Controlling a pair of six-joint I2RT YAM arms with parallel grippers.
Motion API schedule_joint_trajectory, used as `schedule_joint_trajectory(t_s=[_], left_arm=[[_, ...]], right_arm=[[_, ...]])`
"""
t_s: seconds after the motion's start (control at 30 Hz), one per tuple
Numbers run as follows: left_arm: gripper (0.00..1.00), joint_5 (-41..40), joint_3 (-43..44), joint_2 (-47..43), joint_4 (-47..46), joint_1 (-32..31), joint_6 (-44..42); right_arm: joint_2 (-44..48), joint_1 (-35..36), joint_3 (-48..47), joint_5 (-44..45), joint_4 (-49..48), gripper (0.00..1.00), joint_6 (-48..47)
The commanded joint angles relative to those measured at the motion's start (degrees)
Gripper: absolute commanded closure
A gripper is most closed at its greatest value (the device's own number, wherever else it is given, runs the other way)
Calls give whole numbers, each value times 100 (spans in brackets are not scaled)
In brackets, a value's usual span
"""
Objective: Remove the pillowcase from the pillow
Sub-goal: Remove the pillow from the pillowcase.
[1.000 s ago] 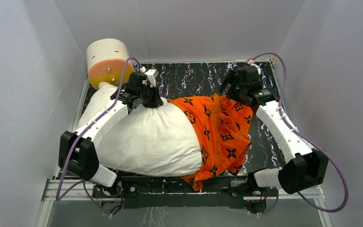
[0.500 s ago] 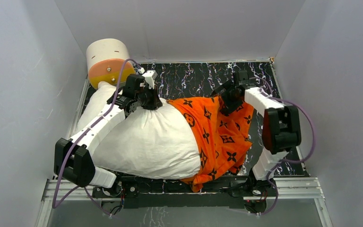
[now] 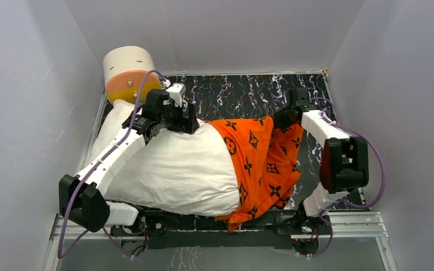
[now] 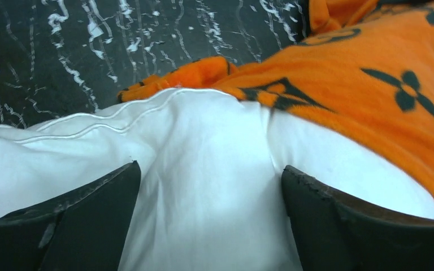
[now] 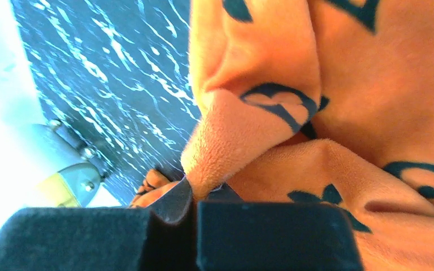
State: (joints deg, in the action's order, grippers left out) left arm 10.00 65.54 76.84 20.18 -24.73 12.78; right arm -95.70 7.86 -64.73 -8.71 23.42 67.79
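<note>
Black marbled floor [image 3: 243,90] under pillow [image 3: 175,169] and pillowcase [image 3: 265,164]

We see both arms, left [image 3: 113,157] and right [image 3: 323,127], in white shells with chunky black joint housings at eight and three o'clock from above. Purple cables [image 3: 380,172] loop along each. The left tool [image 4: 210,175] has scuffed matt black fingers [image 4: 85,220].

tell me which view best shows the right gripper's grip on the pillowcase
Right wrist: the right gripper sits shut on a fold of the pillowcase, close up. Top external shows it at the pillowcase's far edge, contact tiny. Left wrist shows mostly the bare pillow, with the pillowcase beyond.
</note>
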Motion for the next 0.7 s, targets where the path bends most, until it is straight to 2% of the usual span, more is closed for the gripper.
schedule_joint_trajectory(t_s=[0.0, 0.07, 0.2, 0.27, 0.47, 0.67], left_arm=[[2, 1131, 279, -392, 573, 18, -719], [2, 2019, 377, -225, 871, 21, -1159], [2, 3019, 450, 99, 1160, 21, -1458], [2, 3246, 533, 46, 1163, 21, -1462], [2, 3063, 941, -289, 1167, 30, -1326], [2, 4879, 1210, 261, 1155, 30, -1110]], right_arm=[[657, -284, -454, 771, -30, 100, -535], [745, -320, -572, 668, -151, 100, -727], [760, -337, -905, 516, -141, 100, -912], [684, -349, -1145, 636, -10, 100, -1026], [188, -419, -2221, 837, 709, 100, -1468], [72, -437, -2439, 281, 450, 100, -1491]])
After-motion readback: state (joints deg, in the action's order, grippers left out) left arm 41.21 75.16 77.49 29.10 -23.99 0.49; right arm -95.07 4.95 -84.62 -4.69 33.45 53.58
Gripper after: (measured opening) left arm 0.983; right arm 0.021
